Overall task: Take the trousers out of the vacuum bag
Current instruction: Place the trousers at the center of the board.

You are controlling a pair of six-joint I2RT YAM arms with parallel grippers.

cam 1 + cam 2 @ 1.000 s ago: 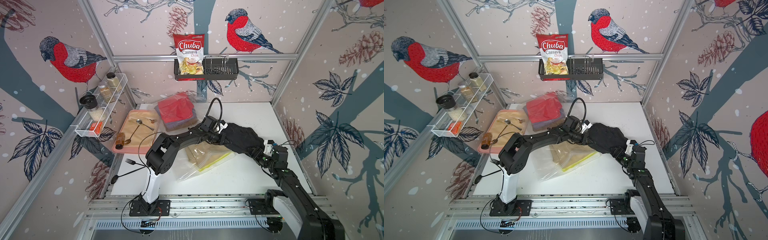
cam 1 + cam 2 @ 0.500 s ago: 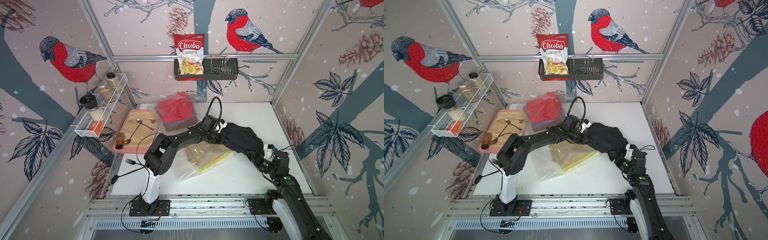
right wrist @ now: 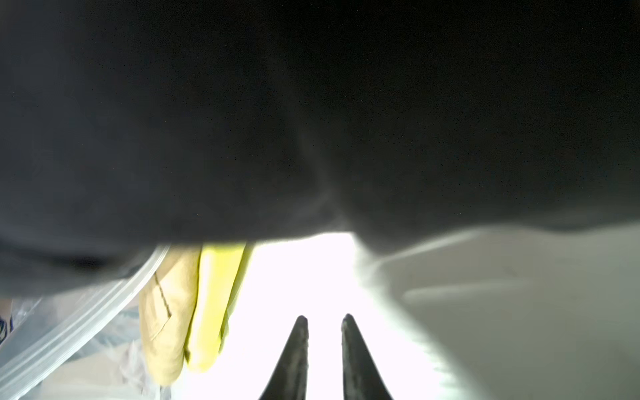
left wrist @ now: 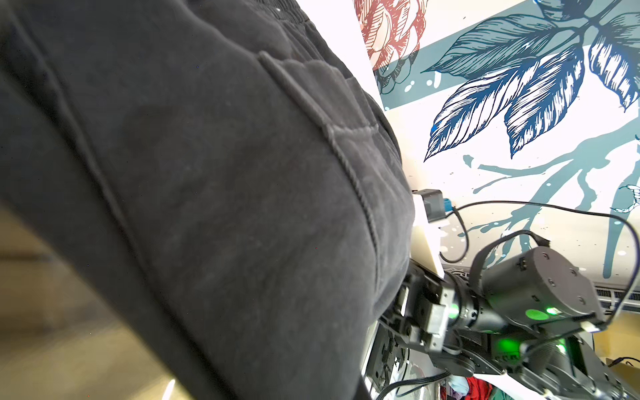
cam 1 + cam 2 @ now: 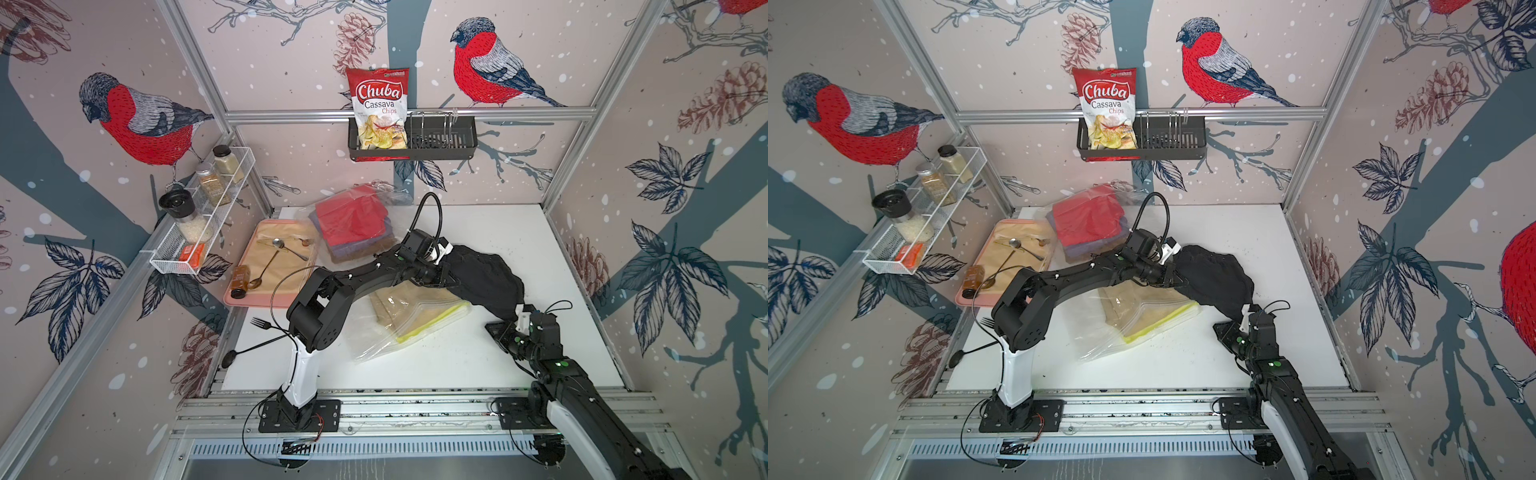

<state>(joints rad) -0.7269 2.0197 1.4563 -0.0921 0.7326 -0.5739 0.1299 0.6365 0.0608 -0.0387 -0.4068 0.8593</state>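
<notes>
The left gripper (image 5: 448,277) is pressed together on one edge of the black trousers (image 5: 486,278) and holds them above the white table (image 5: 457,365). The cloth hangs from it in a crumpled arc, and its low end comes down just beside the right gripper (image 3: 323,320). In the right wrist view, the 2 dark fingertips (image 3: 300,323) of that gripper stand close together with nothing between them, under the black cloth. In both top views the black trousers are outside the vacuum bag (image 5: 370,345), which lies flat on the table below the left arm. Inside the clear plastic I see the tan trousers (image 5: 399,305), and the bright yellow trousers (image 5: 432,324) are under them with 1 edge showing. At the back of the table the red trousers (image 5: 353,220) lie on top of the purple trousers (image 5: 361,249), with crinkled clear plastic around this stack. I cannot tell if that plastic is closed around them.
</notes>
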